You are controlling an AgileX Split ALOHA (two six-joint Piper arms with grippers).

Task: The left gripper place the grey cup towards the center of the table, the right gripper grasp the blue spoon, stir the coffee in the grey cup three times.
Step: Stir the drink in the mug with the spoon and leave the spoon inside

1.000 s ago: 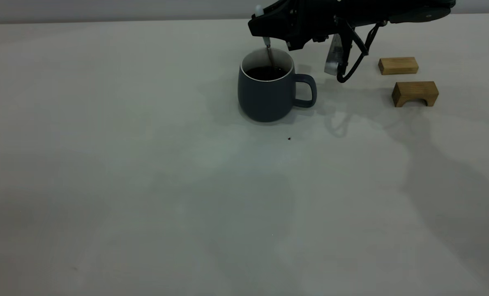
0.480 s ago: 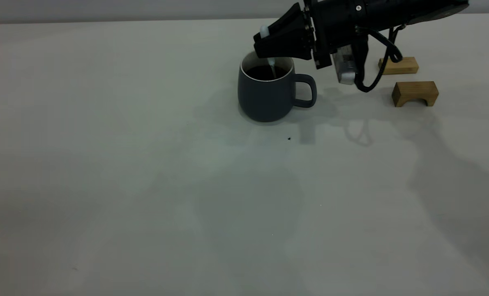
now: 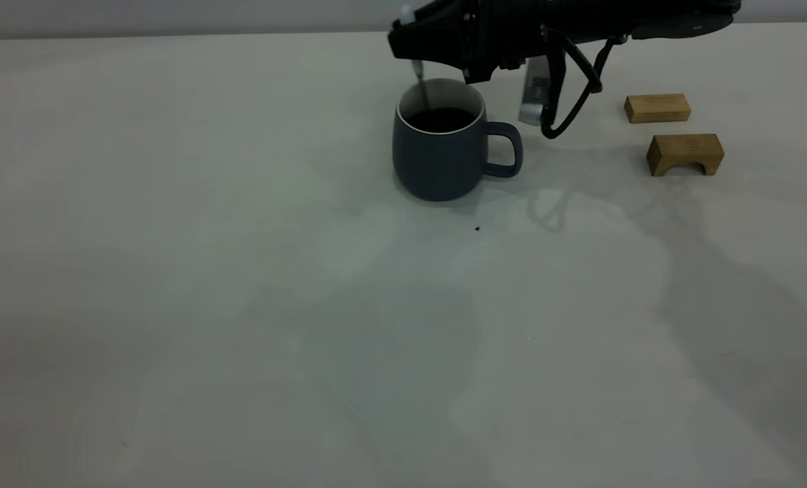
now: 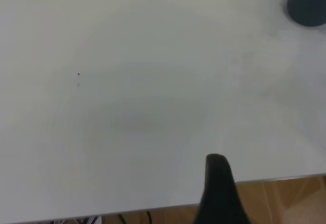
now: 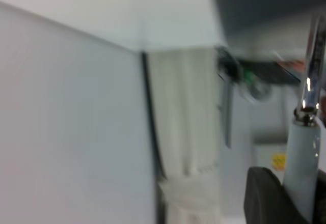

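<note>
Right tool (image 3: pixel 410 42) — clamped on blue spoon (image 3: pixel 418 73), above grey cup (image 3: pixel 437 146).

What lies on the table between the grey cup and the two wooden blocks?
Nothing: in the exterior view the table between the grey cup and the wooden blocks is bare, only shadowed.

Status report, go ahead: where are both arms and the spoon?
Right end effector above grey cup, shut on blue spoon. Spoon dipped in coffee. Left end effector parked at table edge. Nothing obstructing.
</note>
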